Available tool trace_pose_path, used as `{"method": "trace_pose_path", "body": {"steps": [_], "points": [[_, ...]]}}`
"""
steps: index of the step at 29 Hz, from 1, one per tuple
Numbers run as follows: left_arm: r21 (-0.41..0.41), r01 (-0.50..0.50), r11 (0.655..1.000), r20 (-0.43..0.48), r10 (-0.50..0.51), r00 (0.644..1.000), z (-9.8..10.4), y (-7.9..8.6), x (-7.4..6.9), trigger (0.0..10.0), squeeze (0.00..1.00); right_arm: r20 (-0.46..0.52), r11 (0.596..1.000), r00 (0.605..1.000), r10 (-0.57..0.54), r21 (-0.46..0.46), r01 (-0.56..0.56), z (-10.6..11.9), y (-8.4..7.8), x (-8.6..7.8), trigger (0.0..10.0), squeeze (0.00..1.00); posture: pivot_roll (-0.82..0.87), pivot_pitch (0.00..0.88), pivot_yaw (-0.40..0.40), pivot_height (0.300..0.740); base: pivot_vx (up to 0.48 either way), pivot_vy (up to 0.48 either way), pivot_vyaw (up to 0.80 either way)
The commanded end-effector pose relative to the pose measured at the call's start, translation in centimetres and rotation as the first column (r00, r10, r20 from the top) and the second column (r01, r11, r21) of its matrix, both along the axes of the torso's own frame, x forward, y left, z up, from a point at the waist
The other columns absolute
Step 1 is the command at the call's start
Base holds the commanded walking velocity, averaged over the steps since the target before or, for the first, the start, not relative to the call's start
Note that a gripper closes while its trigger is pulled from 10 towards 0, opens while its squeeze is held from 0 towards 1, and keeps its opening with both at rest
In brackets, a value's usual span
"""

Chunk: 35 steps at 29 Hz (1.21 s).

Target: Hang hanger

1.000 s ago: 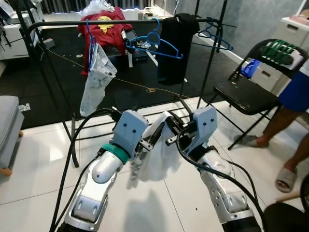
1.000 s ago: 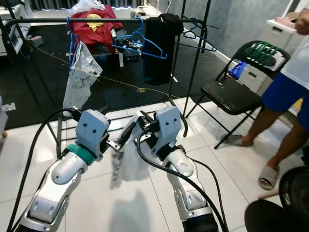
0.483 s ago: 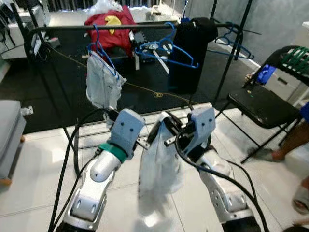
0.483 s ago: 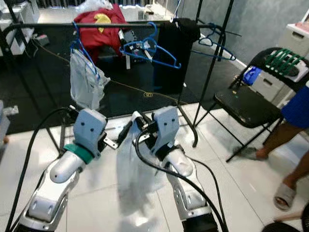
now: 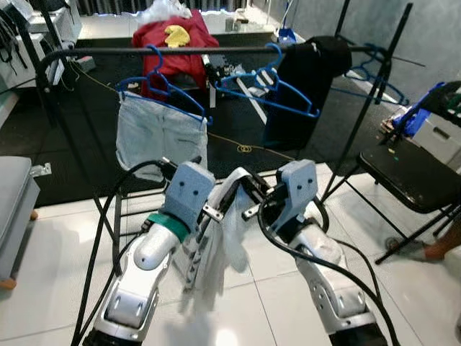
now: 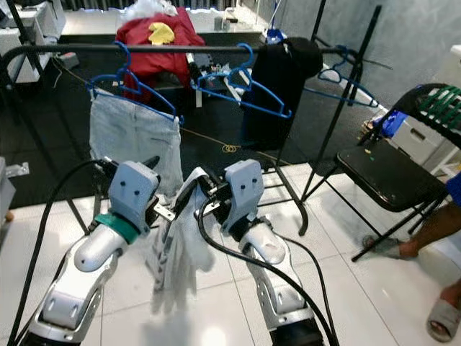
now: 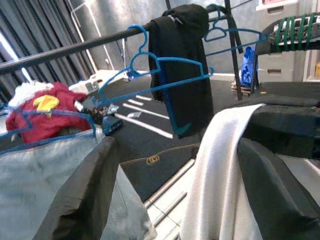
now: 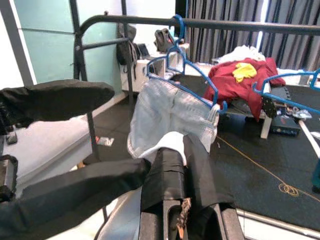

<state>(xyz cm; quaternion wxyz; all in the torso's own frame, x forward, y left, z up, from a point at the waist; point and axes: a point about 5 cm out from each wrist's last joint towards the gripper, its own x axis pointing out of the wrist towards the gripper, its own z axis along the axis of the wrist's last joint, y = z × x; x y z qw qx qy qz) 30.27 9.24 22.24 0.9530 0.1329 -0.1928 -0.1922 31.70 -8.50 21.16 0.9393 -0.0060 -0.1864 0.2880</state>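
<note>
Risk: the white garment [image 5: 229,231] may slide off or snag short of the rail [image 5: 216,50], since it hangs limp, low in front of the rail, and no hanger hook can be made out. Both grippers hold it: left gripper [image 5: 216,209] pinches its left edge, right gripper [image 5: 248,193] is clamped on its top fold. It is pale, thin, creased, drooping toward the floor.

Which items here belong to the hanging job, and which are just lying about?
Job: white garment, held between left tool and right tool; rail.
Lying about: shorts, empty blue hanger, black garment, red cloth, chair, a person's foot.
</note>
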Motion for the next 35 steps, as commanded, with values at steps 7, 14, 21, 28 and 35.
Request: {"method": "trace_pose_path", "body": {"steps": [7,14,21,28,35], "points": [[-0.013,0.027,1.0,-0.058,-0.028,0.998,-0.6,-0.5,-0.2,10.0,0.0,0.021,1.0,1.0,-0.017,0.003,0.017,0.3,-0.5,-0.1,10.0,0.0,-0.12,0.085,0.04,0.74,0.254,0.0,0.0],[0.077,0.182,0.98,-0.115,-0.172,0.978,-1.8,-0.9,-1.6,10.0,0.0,0.041,0.997,0.999,0.027,-0.077,-0.024,0.3,-0.8,-0.5,10.0,0.0,-0.12,0.082,0.041,0.74,0.0,0.0,0.0],[0.19,0.265,0.945,-0.18,-0.232,0.956,-2.9,-1.0,-2.3,10.0,0.0,0.056,0.973,0.994,0.092,-0.216,-0.078,0.1,-1.1,-0.8,10.0,0.0,-0.12,0.076,0.046,0.74,0.0,0.0,0.0],[0.164,0.13,0.978,-0.251,-0.086,0.964,-3.5,-0.8,-0.9,10.0,0.0,0.045,0.958,0.987,0.153,-0.25,-0.138,-0.1,-0.3,-1.0,10.0,0.0,-0.13,0.076,0.051,0.74,0.0,0.0,0.0],[0.175,-0.021,0.984,-0.231,0.062,0.971,-3.0,0.3,0.3,8.6,0.0,0.014,0.937,0.969,0.245,-0.26,-0.233,-0.4,1.0,-2.4,10.0,0.0,-0.12,0.085,0.051,0.74,0.0,0.0,0.0]]}}
